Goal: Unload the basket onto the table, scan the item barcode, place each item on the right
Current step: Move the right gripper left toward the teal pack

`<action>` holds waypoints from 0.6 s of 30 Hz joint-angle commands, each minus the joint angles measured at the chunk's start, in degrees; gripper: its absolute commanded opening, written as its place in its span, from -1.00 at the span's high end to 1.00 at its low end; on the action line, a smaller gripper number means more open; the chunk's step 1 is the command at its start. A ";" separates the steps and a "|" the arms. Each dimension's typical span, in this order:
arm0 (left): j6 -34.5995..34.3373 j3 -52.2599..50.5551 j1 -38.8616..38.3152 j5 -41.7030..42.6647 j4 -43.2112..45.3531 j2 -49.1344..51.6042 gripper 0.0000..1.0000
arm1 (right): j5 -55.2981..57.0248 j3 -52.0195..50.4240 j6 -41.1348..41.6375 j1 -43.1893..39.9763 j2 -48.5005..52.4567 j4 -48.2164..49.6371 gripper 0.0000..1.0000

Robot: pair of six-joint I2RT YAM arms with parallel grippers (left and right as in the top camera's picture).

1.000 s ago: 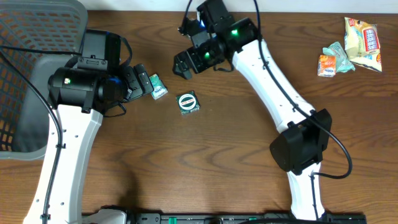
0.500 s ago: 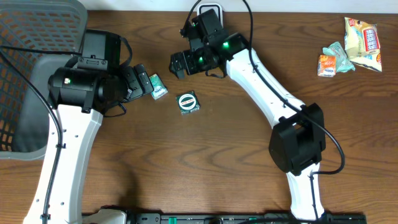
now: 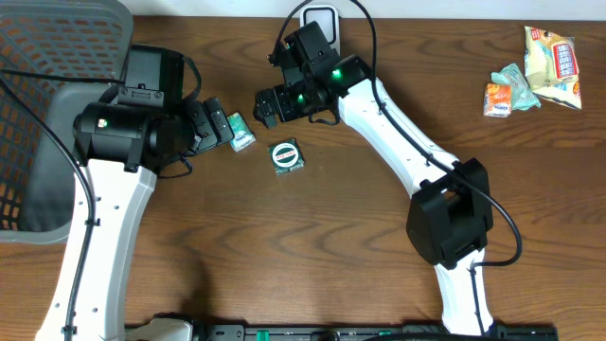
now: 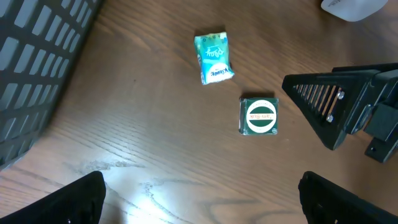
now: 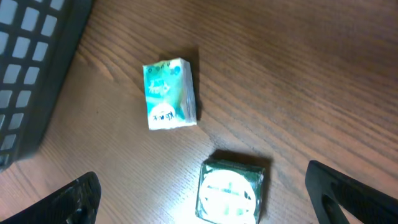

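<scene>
PLACE: test bench set as shop checkout | SEEN: I work over a wooden table | grey mesh basket at my left | snack packets | small boxed goods

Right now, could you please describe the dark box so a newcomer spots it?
From the basket at left, look right to the two nearest items. The box is the square, dark green one with a round white label; its neighbour is a teal pack.

Right gripper: green box beneath it, label blurred, unreadable. Teal packet just ahead, print too small. Left gripper: white device far ahead-right, cut by top edge.
</scene>
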 commanded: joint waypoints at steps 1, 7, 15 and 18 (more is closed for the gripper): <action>0.33 0.55 0.13 -0.57 -0.24 -0.26 -0.95 | -0.15 -0.39 0.68 0.39 0.35 -0.94 -0.99; 0.33 0.55 0.13 -0.57 -0.24 -0.26 -0.96 | -0.17 -0.39 0.70 0.39 0.35 -1.66 -0.98; 0.33 0.55 0.13 -0.57 -0.24 -0.26 -0.96 | -0.17 -0.39 0.72 0.42 0.35 -1.66 -0.99; 0.33 0.55 0.13 -0.57 -0.24 -0.26 -0.96 | -0.17 -0.39 0.72 0.68 0.35 -1.70 -0.92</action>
